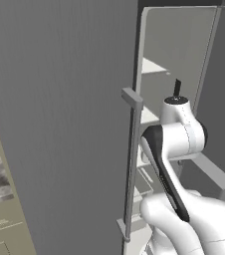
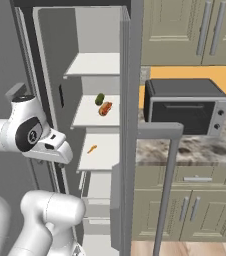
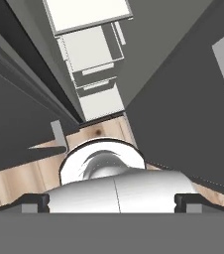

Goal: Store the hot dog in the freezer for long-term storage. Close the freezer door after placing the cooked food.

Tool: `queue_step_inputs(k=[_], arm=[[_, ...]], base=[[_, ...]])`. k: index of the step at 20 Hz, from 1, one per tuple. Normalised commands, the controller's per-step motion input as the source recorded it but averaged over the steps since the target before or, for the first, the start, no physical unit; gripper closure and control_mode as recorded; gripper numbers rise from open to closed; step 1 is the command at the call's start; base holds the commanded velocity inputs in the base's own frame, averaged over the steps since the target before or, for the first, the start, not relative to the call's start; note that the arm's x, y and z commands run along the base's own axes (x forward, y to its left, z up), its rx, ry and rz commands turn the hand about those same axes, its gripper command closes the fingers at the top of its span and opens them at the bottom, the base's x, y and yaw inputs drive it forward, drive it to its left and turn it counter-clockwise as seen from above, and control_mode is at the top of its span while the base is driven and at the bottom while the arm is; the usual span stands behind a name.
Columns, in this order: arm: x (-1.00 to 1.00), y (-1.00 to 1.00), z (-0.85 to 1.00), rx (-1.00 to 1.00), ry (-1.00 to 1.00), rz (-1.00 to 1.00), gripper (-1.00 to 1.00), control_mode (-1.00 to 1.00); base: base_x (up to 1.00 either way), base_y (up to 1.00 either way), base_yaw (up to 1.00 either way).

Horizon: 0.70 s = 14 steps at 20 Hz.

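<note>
My finger tips (image 3: 34,202) sit far apart at the bottom corners of the hand view, nothing between them, so the gripper (image 3: 112,201) is wide open and empty. Hand cam looks down past the arm's own white body to the wood floor (image 3: 15,178) and the freezer's lower white bins (image 3: 91,47).

In the right base view I see the freezer (image 2: 60,60) open, white shelves stacked inside. The hot dog (image 2: 105,108) lies on the second shelf from the top, just beside a small green item (image 2: 99,98) behind it, maybe touching, res too low to say. A small orange thing (image 2: 92,149) lies on the shelf below, well apart from both.

The freezer door (image 1: 59,124) stands open, filling the left of the left base view, its bar handle (image 1: 130,169) upright near my arm. The other fridge door (image 2: 127,125) is open too, edge-on btwn the shelves and the counter, w/ its handle (image 2: 166,165) sticking out front. A toaster oven sits on the marble counter (image 2: 205,147) beyond, cabinets above and below.
</note>
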Motion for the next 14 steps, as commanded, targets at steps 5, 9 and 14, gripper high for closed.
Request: queue_step_inputs(k=[5,9,14], arm=[[0.00,0.00,0.00,0.00,0.00,0.00,-1.00,1.00],[0.00,0.00,0.00,0.00,0.00,0.00,-1.00,1.00],[0.00,0.00,0.00,0.00,0.00,0.00,-1.00,1.00]], base=[[-0.18,0.00,0.01],[-0.25,0.00,0.06],[-0.74,0.00,0.10]])
